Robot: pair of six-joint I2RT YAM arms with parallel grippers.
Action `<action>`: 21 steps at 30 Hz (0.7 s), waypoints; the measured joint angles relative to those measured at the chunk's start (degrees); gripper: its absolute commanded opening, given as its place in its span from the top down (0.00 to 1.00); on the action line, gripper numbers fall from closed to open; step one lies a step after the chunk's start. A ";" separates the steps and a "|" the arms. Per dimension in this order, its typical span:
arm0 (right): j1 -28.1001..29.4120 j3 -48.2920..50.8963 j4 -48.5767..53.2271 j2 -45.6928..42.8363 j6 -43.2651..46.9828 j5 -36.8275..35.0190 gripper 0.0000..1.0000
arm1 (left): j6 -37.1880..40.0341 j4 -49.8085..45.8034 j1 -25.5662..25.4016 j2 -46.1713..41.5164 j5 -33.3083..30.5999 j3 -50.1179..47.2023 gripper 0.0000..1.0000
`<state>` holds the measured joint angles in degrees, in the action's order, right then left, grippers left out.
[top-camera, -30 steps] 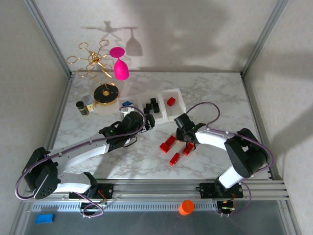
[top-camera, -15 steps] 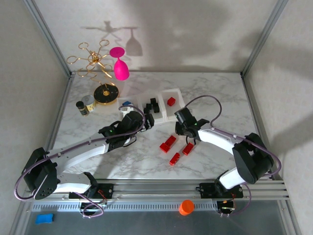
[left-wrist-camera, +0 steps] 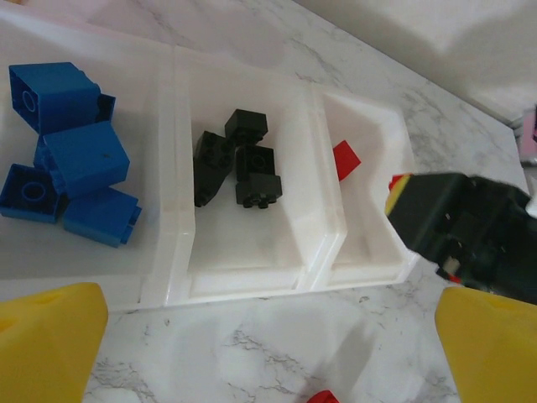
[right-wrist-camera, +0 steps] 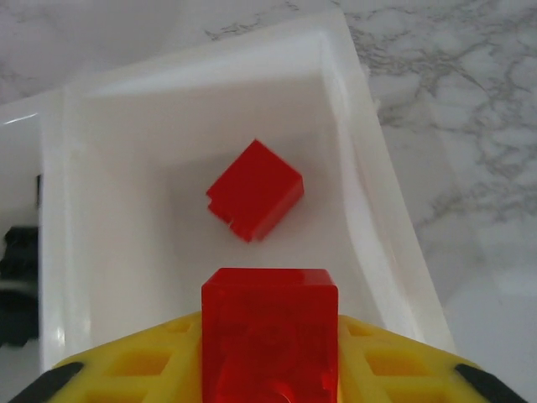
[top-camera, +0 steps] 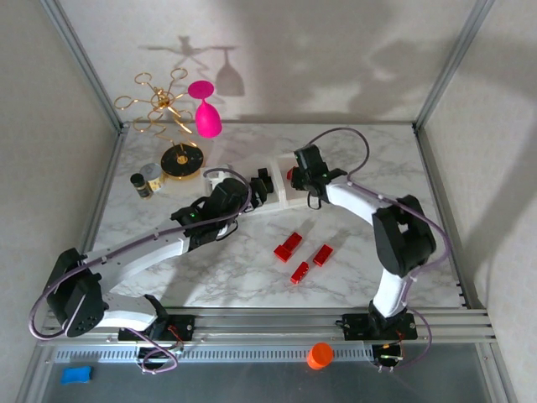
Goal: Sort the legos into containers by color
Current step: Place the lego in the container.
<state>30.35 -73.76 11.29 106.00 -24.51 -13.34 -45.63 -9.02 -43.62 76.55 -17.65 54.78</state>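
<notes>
Marble table (top-camera: 252,277) first, and nearest me on it lie the loose red legos (top-camera: 299,272), three or four pieces well apart from the tray. From above I cannot tell whether the long one is two bricks butted together. Just beyond them the left end effector (left-wrist-camera: 268,344) hangs with its fingers spread wide and nothing between them, close to the near wall of the containers (left-wrist-camera: 252,290). Blue bricks (left-wrist-camera: 80,159) sit in the left compartment, black bricks (left-wrist-camera: 239,164) in the middle one, and a single red brick (right-wrist-camera: 254,191) in the right one. What is new is the right end effector (right-wrist-camera: 268,365): a second ago it was down among the loose reds, and now it has swung farther out and hovers over that right compartment, pinching another red lego (right-wrist-camera: 268,311). I'd judge that letting go there would put it with its colour, leaving the loose ones to fetch. From overhead the right arm covers much of the red compartment. Some blue bricks run off the edge of the left wrist view, and a red sliver (left-wrist-camera: 323,396) at its bottom is cut off.
</notes>
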 measured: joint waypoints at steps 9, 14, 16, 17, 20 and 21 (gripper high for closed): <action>-1.11 -2.29 -0.15 0.68 1.90 1.31 0.43 | 0.48 -0.02 0.50 0.50 0.02 0.24 0.00; -1.11 2.91 -0.04 -6.23 1.81 2.64 0.39 | 0.72 0.00 0.46 0.20 0.48 0.24 0.01; -1.11 6.25 0.15 -9.84 1.38 3.15 0.38 | 0.90 0.00 0.20 -0.09 1.03 0.20 0.00; -1.11 8.26 0.33 -11.89 1.07 3.34 0.37 | 0.90 0.17 0.11 -0.39 1.42 0.04 0.00; -0.96 13.31 2.05 -16.76 -0.44 3.50 0.34 | 0.90 0.24 -0.28 -1.29 2.29 -0.87 0.00; -0.87 14.86 2.82 -18.10 -0.94 3.45 0.32 | 0.90 0.31 -0.48 -1.53 2.71 -1.31 0.00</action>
<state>29.47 -58.89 14.11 87.90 -25.45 -9.89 -44.73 -8.71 -44.10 75.02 -14.94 53.47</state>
